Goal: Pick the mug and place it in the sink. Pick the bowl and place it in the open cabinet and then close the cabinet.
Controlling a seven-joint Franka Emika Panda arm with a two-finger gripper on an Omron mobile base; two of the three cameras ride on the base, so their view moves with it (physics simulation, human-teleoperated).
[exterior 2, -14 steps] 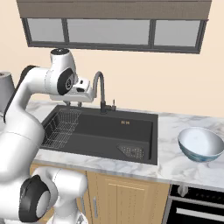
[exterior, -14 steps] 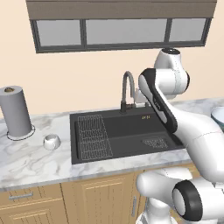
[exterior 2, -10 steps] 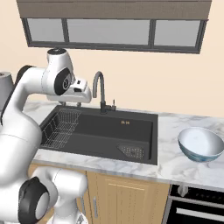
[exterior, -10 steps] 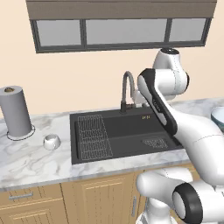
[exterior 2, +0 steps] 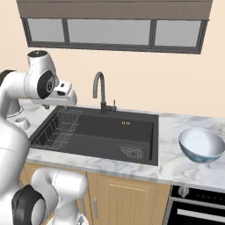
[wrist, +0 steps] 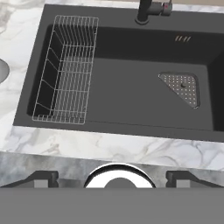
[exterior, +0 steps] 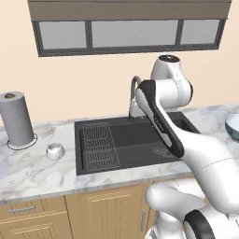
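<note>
White arm has swung left over the sink, its gripper spread and empty.

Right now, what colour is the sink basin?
Black; the sink shows best in the hand view.

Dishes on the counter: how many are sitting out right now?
2. The small white mug stands on the marble left of the sink, near the paper-towel roll; the big bowl sits right of the sink. Others may be out of frame.

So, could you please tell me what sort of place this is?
A rendered home kitchen: a black sink with faucet set in a marble counter, with wood cabinets below.
</note>
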